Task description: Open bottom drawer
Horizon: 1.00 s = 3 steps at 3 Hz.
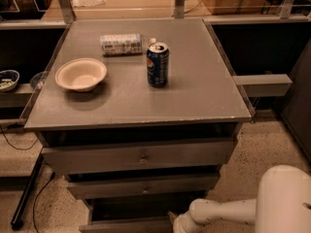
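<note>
The grey cabinet [146, 106] has three drawer fronts under its top. Lowest of them, the bottom drawer [124, 225] stands out towards me, its front panel cut by the lower edge of the camera view, with a dark gap behind it. Its knob is out of view. My white arm [228, 211] reaches in from the lower right. My gripper [178, 224] is at the right end of that drawer front, mostly below the frame.
On the cabinet top stand a white bowl [80, 74], a blue soda can [158, 64] and a lying bottle [121, 43]. A black pole [26, 198] leans on the floor at left. A shelf [262, 84] juts out at right.
</note>
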Motion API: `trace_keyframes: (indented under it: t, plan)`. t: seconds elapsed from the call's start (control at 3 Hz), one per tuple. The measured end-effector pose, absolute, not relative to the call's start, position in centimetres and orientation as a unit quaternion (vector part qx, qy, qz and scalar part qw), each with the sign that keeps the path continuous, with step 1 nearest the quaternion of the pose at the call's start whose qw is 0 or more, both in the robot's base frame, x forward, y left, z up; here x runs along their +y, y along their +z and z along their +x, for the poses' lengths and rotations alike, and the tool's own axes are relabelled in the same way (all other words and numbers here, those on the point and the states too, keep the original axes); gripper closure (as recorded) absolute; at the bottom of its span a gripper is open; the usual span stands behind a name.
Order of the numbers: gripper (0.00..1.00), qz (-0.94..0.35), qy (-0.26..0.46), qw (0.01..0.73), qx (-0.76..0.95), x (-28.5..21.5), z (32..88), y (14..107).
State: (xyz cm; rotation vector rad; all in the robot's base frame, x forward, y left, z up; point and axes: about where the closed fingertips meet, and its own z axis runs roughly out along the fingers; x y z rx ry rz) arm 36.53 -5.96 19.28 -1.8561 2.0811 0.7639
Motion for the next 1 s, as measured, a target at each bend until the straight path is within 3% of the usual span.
trace_keyframes:
  t: [1.0]
  plan:
    - [0.0, -0.639, 0.261, 0.127, 0.713, -6.4, 36.22, 19.09]
